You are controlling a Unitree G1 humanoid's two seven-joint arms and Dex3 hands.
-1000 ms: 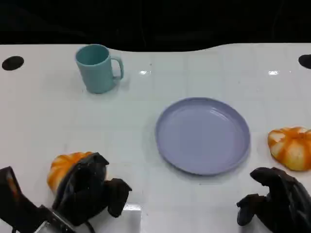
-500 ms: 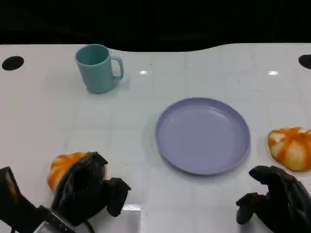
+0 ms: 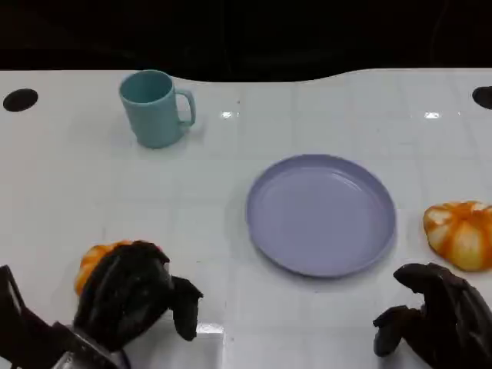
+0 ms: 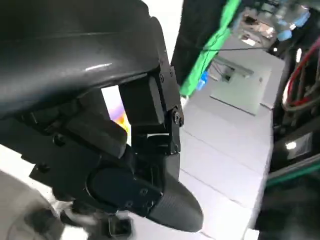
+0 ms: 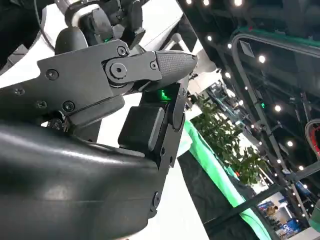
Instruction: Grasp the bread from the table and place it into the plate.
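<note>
An orange, white-striped bread lies near the table's front left, mostly covered by my left hand. The fingers drape over its top and the thumb hangs off to the right, apart from it. In the left wrist view a sliver of orange bread shows between the black fingers. The lavender plate sits empty right of centre. My right hand hovers at the front right, fingers loosely curved with nothing in them. A second orange bread lies just beyond it, to the right of the plate.
A teal mug stands at the back left, handle to the right. Black round holes mark the table's far corners. White tabletop stretches between the left bread and the plate.
My left hand has settled lower and further over the left bread, hiding more of it. The bread, plate and right hand have stayed put.
</note>
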